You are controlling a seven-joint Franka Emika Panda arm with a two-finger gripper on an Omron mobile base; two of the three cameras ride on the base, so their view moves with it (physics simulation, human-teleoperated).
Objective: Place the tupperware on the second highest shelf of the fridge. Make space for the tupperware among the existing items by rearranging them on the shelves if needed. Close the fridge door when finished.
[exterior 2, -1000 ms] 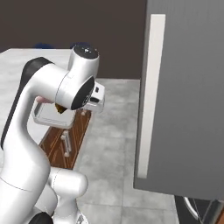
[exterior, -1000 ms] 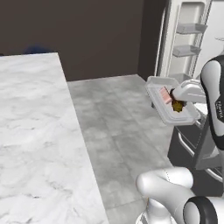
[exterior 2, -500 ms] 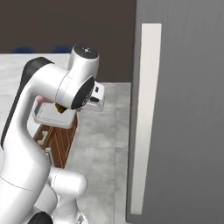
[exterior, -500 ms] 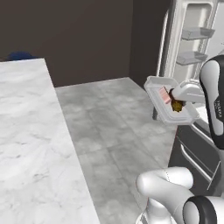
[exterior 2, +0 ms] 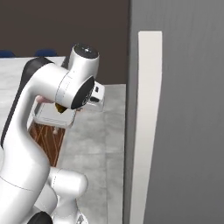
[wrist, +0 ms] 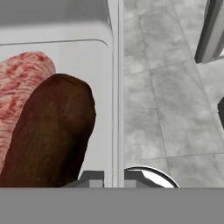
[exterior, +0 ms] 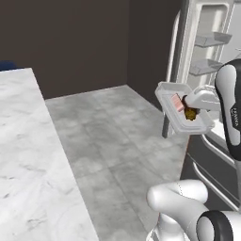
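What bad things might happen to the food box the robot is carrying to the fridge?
1. The tool pinches the tupperware only by one thin wall, in mid-air over the floor, so it might slip or tip.
2. The pink piece and brown piece lie loose and uncovered; a tilt might spill them.
3. The tray might bump the fridge door's edge.

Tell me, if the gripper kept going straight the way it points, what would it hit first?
Probably the grey tiled floor. The gripper is shut on the rim of the tupperware, and past that rim its line looks free down to the tiles, with the fridge door's edge off to one side; depth is uncertain.
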